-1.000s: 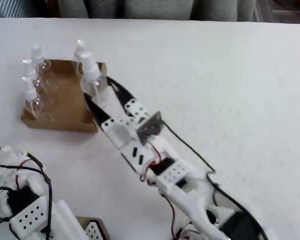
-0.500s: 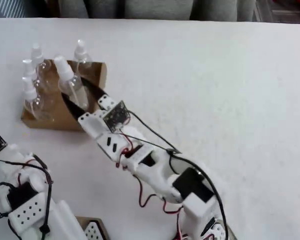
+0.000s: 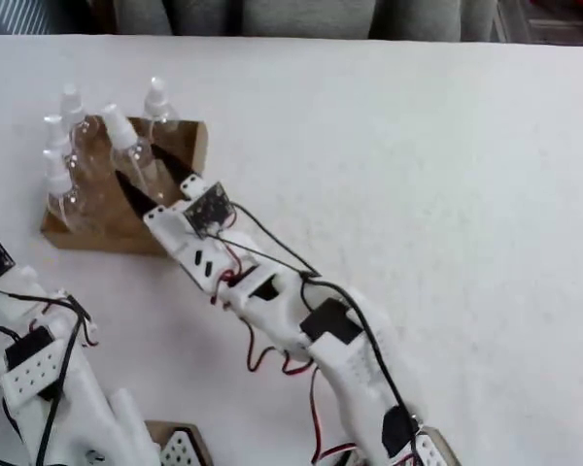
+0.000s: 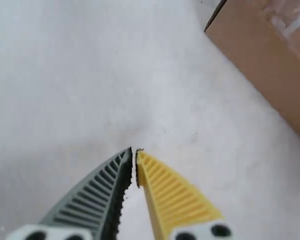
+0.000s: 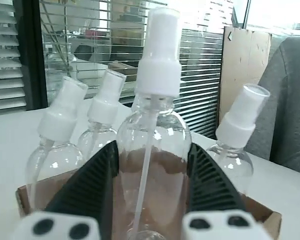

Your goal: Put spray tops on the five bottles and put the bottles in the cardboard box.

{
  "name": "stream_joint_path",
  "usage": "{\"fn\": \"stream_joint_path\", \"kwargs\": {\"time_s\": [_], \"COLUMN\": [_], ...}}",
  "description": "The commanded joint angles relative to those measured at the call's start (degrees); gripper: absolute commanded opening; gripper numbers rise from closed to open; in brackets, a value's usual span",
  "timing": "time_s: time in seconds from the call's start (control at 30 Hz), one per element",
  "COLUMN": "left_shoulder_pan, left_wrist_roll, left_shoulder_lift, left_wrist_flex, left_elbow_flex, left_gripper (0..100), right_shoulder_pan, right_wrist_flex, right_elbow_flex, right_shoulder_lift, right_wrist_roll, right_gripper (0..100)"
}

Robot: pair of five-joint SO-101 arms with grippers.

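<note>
Fingers [image 5: 92, 185] of the right pincer [image 5: 152, 150] are part-open and clamped on either side of a clear bottle [image 5: 152, 165], black pads pressing its round belly, and the white spray top [image 5: 160, 55] is on its neck with the thin tube running down inside. From above, the right pincer [image 3: 144, 191] has that bottle [image 3: 136, 163] tilted over the cardboard box [image 3: 107, 238], spray top [image 3: 117, 124] leaning toward the far left, body low between the box walls; whether its base touches the box floor, I can't tell. Around it, four other bottles [image 3: 58, 184] stand upright inside the box, each with a white top: three lined up along the left side and one at the far right corner [image 3: 155, 102]. The right wrist view catches two of them just beside the held bottle on one side [image 5: 55, 145] and one on the other [image 5: 235, 140], with the brown rim of the box [image 5: 265, 216] below. Over to the left pincer [image 4: 135, 151]: grey finger and yellow finger pressed together at the tips, nothing between them, hanging above bare white counter [image 4: 65, 75], a corner of the cardboard box [image 4: 260, 65] near it. The box sits at the far left of the counter [image 3: 418, 146].
</note>
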Motion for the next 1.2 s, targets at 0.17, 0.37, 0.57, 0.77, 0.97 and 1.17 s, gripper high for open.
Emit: {"fn": "stream_joint_path", "kwargs": {"time_s": [0.17,0.37,0.57,0.77,0.97,1.17], "left_shoulder_pan": [0.57,0.57,0.57,0.57,0.48,0.48], "left_wrist_roll": [-0.35,-0.35,-0.35,-0.35,-0.35,-0.35], "left_shoulder_lift": [0.40,0.40,0.40,0.40,0.40,0.40], "left_wrist_flex": [-1.49,-1.49,-1.49,-1.49,-1.58,-1.58], "left_elbow_flex": [-3.25,-3.25,-3.25,-3.25,-3.25,-3.25], "left_gripper": [2,2,2,2,2,2], "right_shoulder_pan": [3.03,3.03,2.95,2.86,2.86,2.77], "right_wrist_flex": [4.00,4.26,4.26,4.00,3.82,3.74], "right_elbow_flex": [-9.23,-10.81,-11.16,-10.90,-10.73,-10.99], "right_shoulder_lift": [2.42,4.62,7.25,8.66,8.92,8.92], "right_wrist_roll": [0.62,0.62,0.62,0.62,0.26,-1.05], "right_gripper": [1.5,1.5,1.5,1.7,1.6,1.5]}}
